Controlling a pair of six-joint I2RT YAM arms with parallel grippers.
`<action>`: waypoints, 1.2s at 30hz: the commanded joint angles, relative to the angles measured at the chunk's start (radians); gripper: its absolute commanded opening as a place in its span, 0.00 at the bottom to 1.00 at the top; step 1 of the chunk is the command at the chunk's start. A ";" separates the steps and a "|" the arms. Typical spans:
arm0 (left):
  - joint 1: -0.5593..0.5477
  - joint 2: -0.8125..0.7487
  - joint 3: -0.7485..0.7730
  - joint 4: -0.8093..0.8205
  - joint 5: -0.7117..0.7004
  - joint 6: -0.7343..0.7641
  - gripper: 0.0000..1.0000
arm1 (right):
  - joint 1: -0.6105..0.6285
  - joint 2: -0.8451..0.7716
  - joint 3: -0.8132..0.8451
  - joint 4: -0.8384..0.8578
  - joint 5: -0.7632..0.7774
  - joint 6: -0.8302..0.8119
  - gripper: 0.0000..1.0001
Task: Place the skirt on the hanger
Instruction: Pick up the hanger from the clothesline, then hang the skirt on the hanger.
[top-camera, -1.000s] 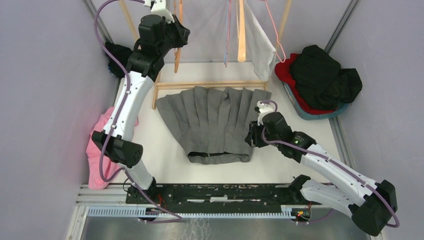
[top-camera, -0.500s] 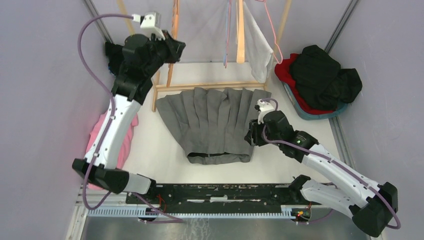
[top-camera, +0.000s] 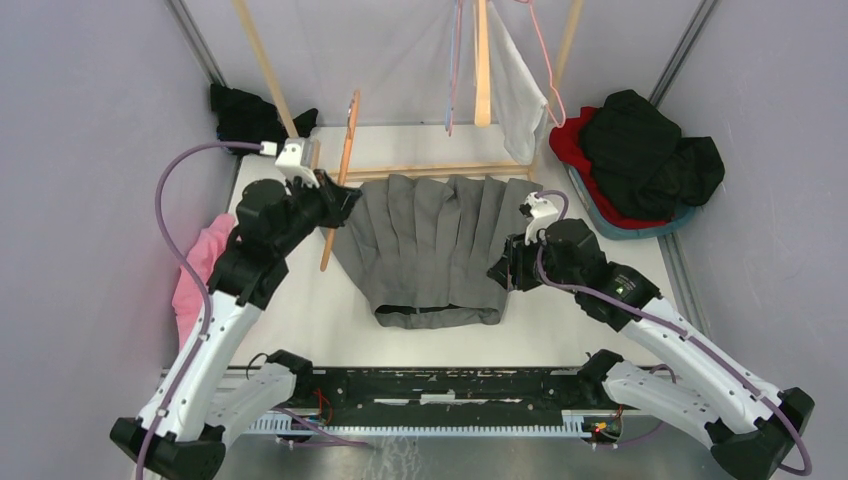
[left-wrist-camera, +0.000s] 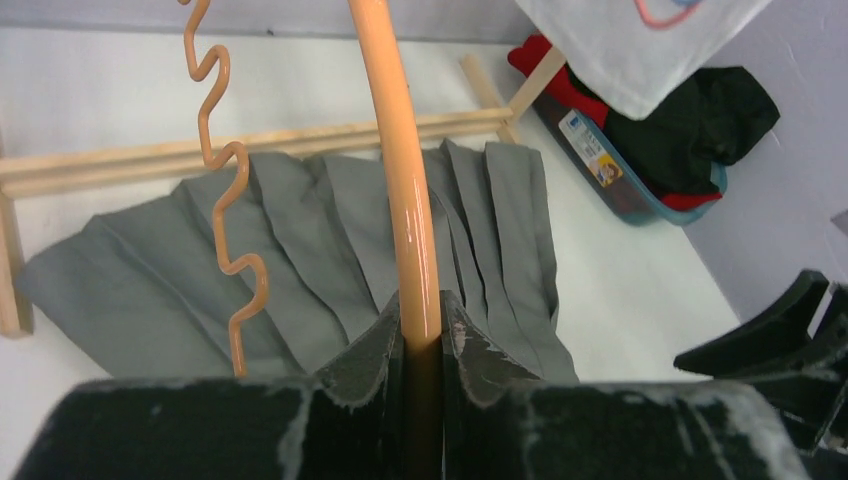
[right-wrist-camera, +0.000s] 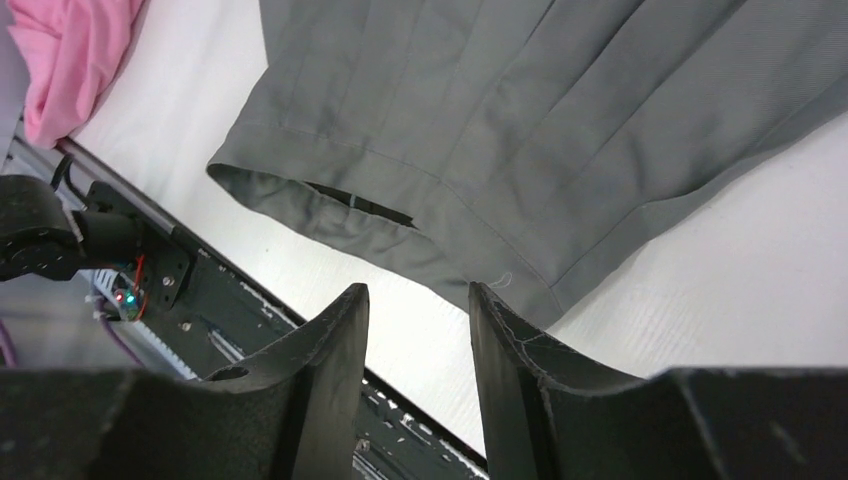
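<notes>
A grey pleated skirt (top-camera: 430, 245) lies flat on the white table, waistband toward the arms; it also shows in the left wrist view (left-wrist-camera: 300, 240) and the right wrist view (right-wrist-camera: 520, 130). My left gripper (top-camera: 335, 200) is shut on an orange hanger (top-camera: 338, 185), held above the skirt's left edge. In the left wrist view the hanger's bar (left-wrist-camera: 405, 170) runs up from the shut jaws and its wavy wire (left-wrist-camera: 228, 180) hangs to the left. My right gripper (top-camera: 502, 275) is open and empty well above the skirt's right waistband corner (right-wrist-camera: 520, 295).
A wooden rack (top-camera: 420, 170) stands behind the skirt with hangers and a white cloth (top-camera: 520, 90) on it. A basket of black and red clothes (top-camera: 640, 165) sits at the back right. Pink cloth (top-camera: 195, 285) lies at the left edge, black cloth (top-camera: 245, 115) at the back left.
My left arm has come down from the rack toward the skirt, carrying the orange hanger with it. My right gripper has risen a little.
</notes>
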 joint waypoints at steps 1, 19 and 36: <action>-0.027 -0.113 -0.059 -0.024 0.005 -0.048 0.03 | 0.004 -0.016 0.012 0.037 -0.093 0.049 0.47; -0.461 -0.056 -0.205 -0.159 -0.469 -0.149 0.03 | 0.005 -0.013 -0.110 0.347 -0.125 0.424 0.50; -0.994 0.118 -0.150 -0.182 -0.865 -0.167 0.03 | 0.020 0.052 -0.258 0.758 -0.139 0.748 0.50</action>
